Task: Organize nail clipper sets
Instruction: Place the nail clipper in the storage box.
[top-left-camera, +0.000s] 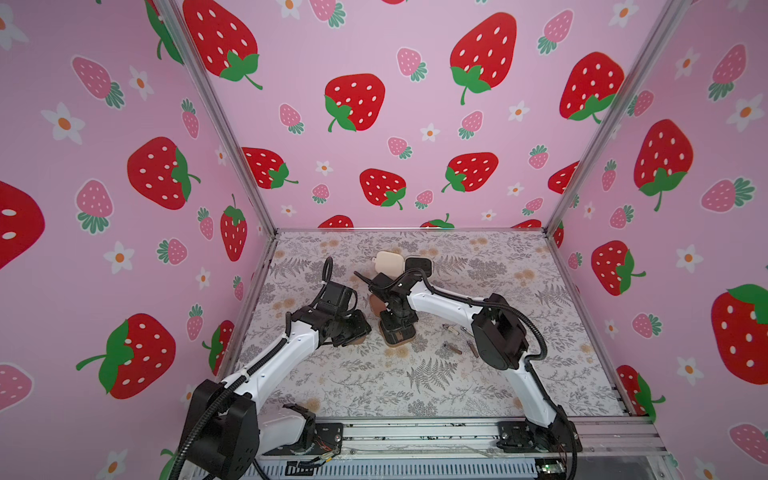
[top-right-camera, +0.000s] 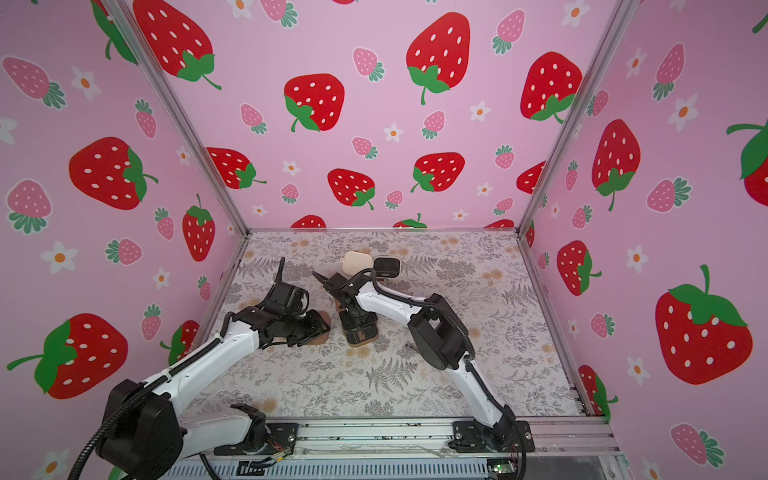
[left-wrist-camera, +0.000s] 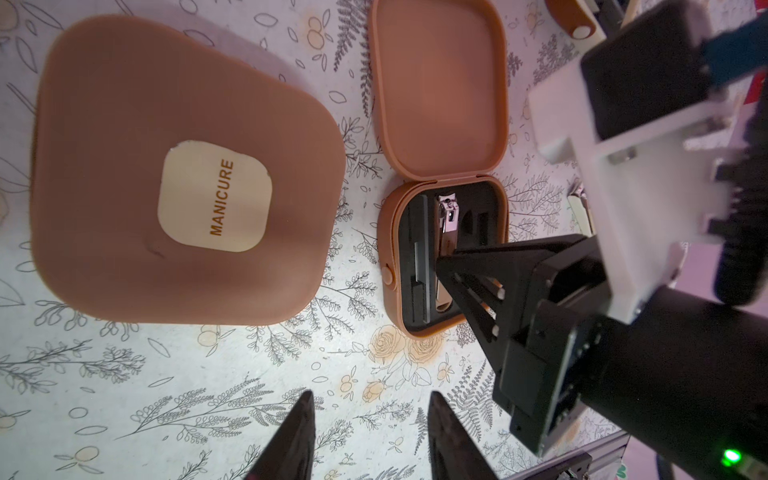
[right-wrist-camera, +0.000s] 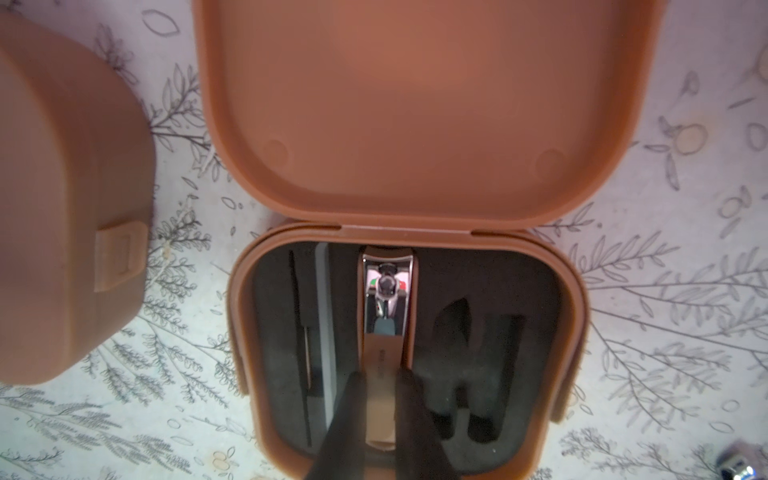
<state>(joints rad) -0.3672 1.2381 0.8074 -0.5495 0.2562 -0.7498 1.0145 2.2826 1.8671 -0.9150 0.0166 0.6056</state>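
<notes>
- Top view: open brown case (top-left-camera: 377, 306) at desk centre, with the right gripper (top-left-camera: 398, 332) directly above it.
- Left wrist: left gripper (left-wrist-camera: 370, 415) parted, empty, beside the closed brown case (left-wrist-camera: 124, 166).
- Right wrist: right gripper pinches the nail clipper (right-wrist-camera: 388, 291) by its tail over the middle slot. Its long axis runs hinge-to-front, in line with the fingers.

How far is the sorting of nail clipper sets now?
Done: one closed brown case. In hand: the right hand grips a clipper in the open brown case. Left: two slots are empty, loose tools lie outside, the cream case looks open.

right tool (right-wrist-camera: 380, 376) clamped, left tool (left-wrist-camera: 371, 395) apparently spread
</notes>
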